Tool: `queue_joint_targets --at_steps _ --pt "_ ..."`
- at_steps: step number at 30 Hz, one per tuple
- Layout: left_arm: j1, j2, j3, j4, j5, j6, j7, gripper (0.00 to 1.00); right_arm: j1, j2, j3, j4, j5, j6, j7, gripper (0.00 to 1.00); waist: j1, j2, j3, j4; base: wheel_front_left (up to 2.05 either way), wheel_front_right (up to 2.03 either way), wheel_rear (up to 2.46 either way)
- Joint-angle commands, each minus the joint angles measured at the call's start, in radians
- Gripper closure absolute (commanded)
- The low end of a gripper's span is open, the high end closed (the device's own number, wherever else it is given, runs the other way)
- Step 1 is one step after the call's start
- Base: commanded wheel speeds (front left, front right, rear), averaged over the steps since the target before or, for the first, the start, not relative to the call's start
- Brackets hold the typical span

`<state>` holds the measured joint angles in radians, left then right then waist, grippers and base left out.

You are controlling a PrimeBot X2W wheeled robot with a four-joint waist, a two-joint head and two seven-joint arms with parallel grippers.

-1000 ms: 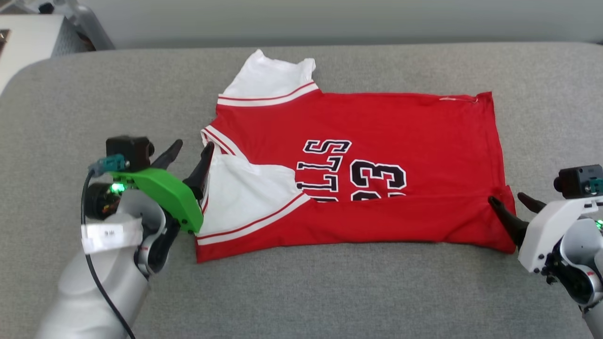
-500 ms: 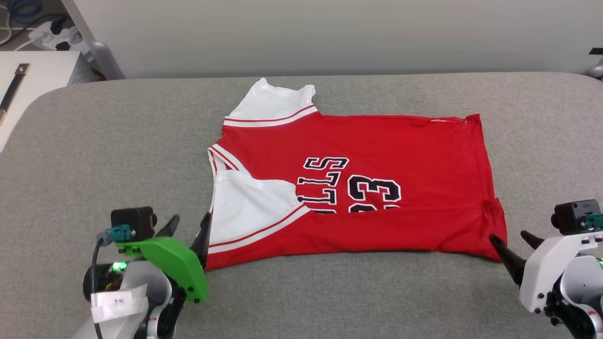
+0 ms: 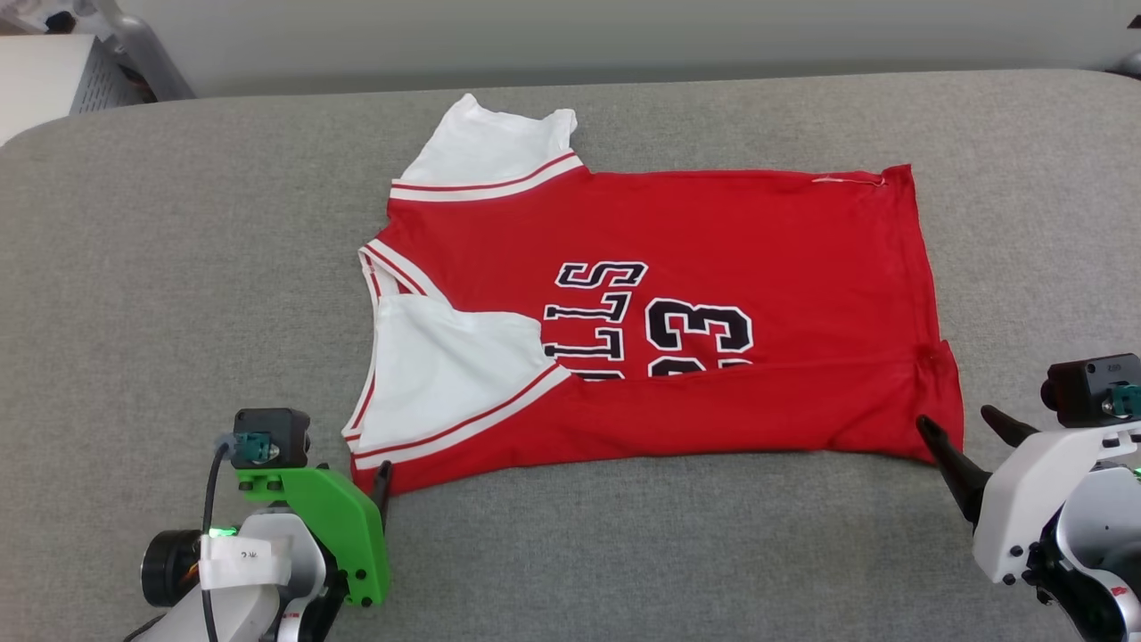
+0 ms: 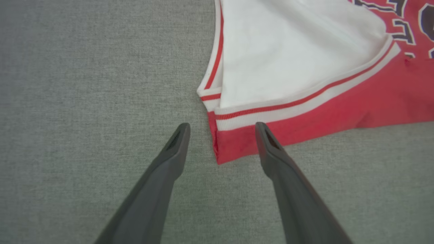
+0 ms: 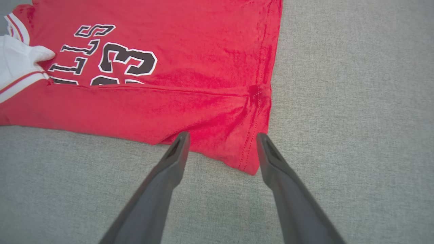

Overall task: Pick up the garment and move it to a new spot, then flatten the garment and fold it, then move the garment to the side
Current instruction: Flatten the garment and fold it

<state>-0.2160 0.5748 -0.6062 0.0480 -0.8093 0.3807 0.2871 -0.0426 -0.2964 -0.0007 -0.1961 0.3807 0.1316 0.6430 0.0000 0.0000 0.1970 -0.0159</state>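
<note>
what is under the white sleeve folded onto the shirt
The sleeve lies on the red shirt, covering the start of its lettering; those letters cannot be seen.

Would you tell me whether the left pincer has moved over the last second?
Yes: the left pincer drew back from the neckline of the jersey to its near corner.

Grey woven fabric surface [image 3: 160,267], rounded at its far corners, spanning most of the head view. Along the top edge runs a pale wall [image 3: 624,36]; at upper left, a white unit [image 3: 40,76] with a slotted side, beside a slanting grey metal strut [image 3: 134,40].
</note>
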Motion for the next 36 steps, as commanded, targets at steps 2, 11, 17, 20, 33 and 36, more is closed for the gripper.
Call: queue_joint_targets --at_steps 2,11,17,20,33,36 --pt "-0.007 0.007 0.001 0.02 0.012 0.013 0.006 0.0 0.007 0.007 -0.008 -0.022 -0.016 -0.001 0.01 0.0 0.0 0.0 0.034 -0.019 0.0 0.0 0.0" --pt "-0.028 0.001 -0.022 0.143 0.008 -0.009 0.033 0.1 0.004 0.033 -0.013 -0.046 -0.03 -0.001 0.013 0.0 0.0 0.0 0.092 -0.034 0.0 0.0 0.0" --pt "-0.027 -0.023 -0.029 0.185 -0.035 -0.076 0.036 1.0 0.006 0.035 -0.024 -0.034 -0.039 -0.001 0.022 0.0 0.0 0.0 0.073 -0.019 0.0 0.0 0.0" --pt "-0.03 -0.029 -0.021 0.188 -0.034 -0.087 0.003 1.0 0.014 0.032 -0.033 -0.019 -0.052 -0.001 0.03 0.0 0.0 0.0 0.047 -0.004 0.0 0.0 0.0" --pt "-0.022 0.011 0.007 -0.068 -0.037 -0.1 -0.033 1.0 -0.034 0.062 -0.094 0.151 -0.154 -0.001 0.059 0.0 0.0 0.0 0.001 0.063 0.0 0.0 0.0" --pt "-0.018 0.032 0.01 -0.142 -0.027 -0.08 -0.022 1.0 -0.074 0.084 -0.118 0.232 -0.182 -0.001 0.052 0.0 0.0 0.0 0.017 0.076 0.0 0.0 0.0"
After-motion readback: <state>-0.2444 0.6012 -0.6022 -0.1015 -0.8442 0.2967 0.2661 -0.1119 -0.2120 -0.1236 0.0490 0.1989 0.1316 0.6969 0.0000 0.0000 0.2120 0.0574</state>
